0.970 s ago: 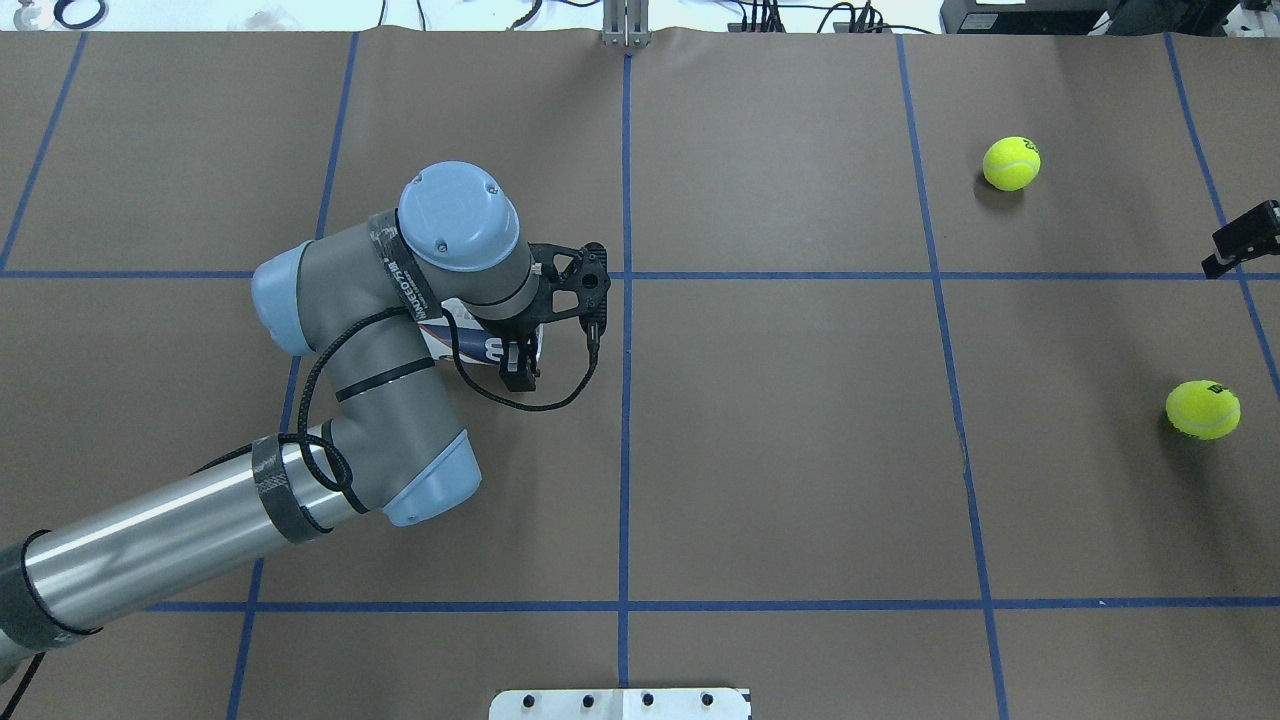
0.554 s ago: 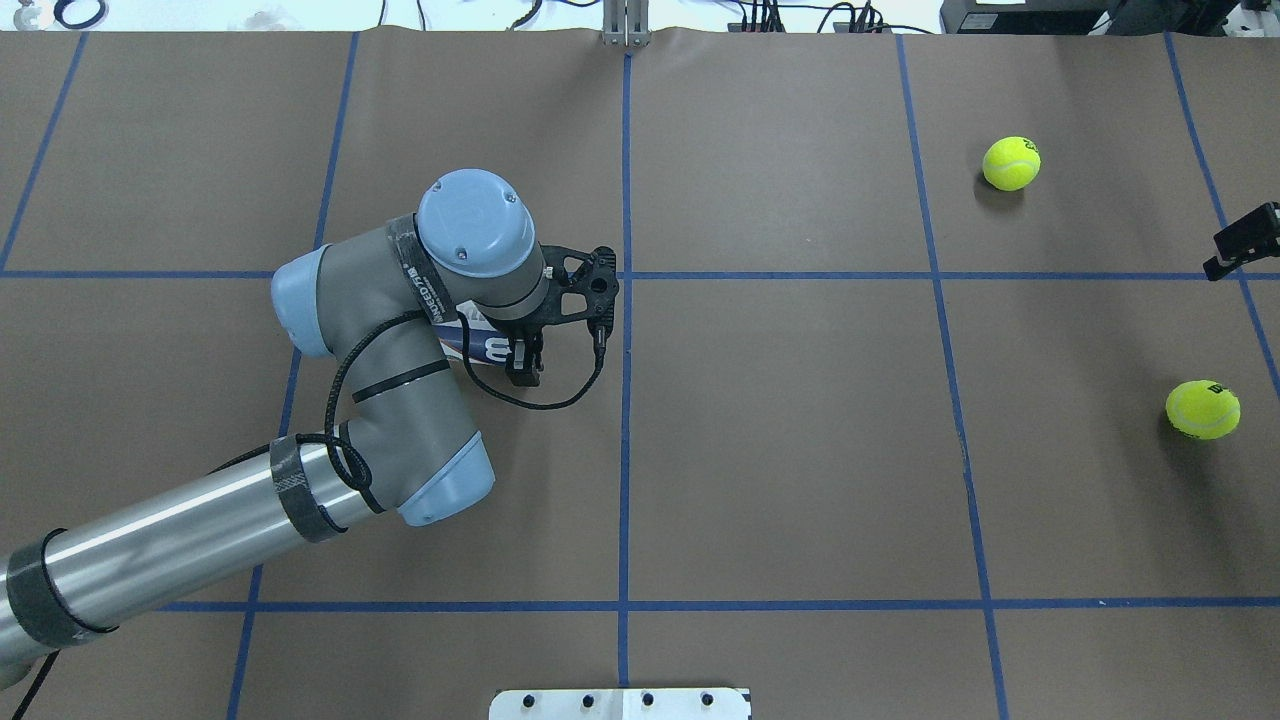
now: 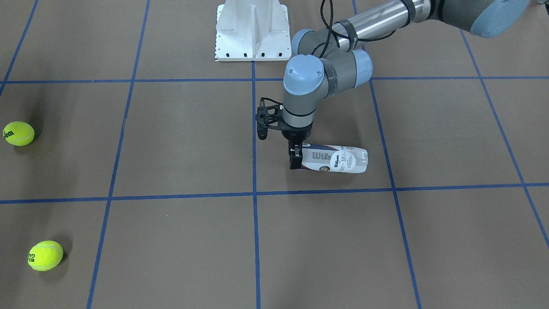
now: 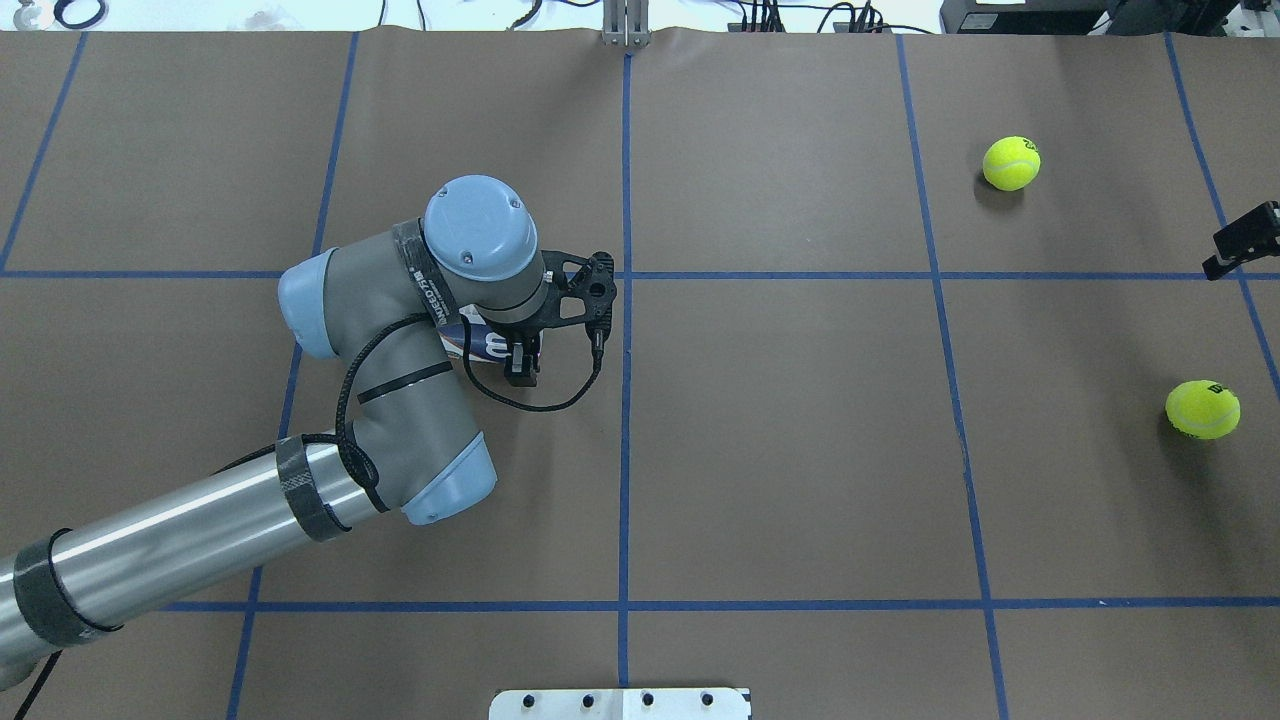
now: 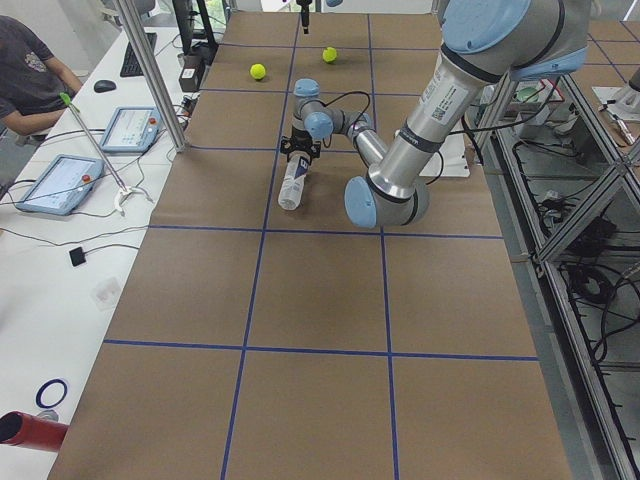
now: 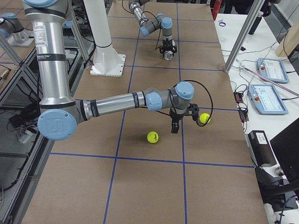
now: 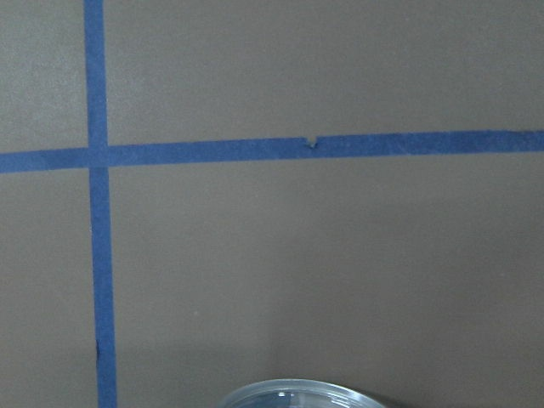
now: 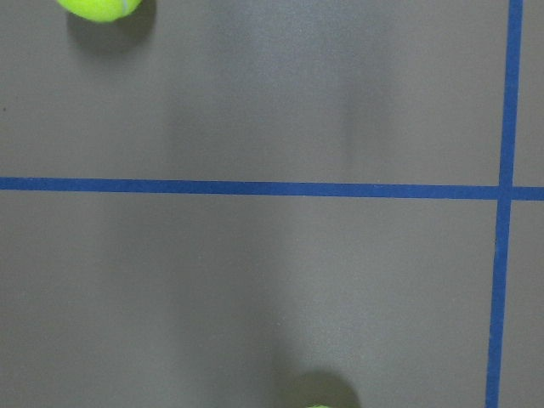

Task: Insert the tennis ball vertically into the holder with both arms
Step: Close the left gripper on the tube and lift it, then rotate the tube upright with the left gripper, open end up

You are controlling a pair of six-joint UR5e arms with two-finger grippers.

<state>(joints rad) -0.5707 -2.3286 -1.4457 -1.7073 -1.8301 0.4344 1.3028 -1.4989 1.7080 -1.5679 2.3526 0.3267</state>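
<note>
the left arm [image 4: 170, 545] stretched in from the overhead view's 8 o'clock corner, forearm sloping toward centre, then folded at the wrist joints so the last blue-capped link pointed straight down. the left gripper [image 3: 295, 162] hung vertically beneath it, fingers still open across one end of the holder [image 3: 339, 160]. the right arm [image 6: 117, 101] lay low and nearly level in the right side view, wrist turned down, the right gripper [image 6: 174, 128] pointing at the table. overhead, only a black piece of it showed at the 3 o'clock edge. how its jaws stood could not be told.
</note>
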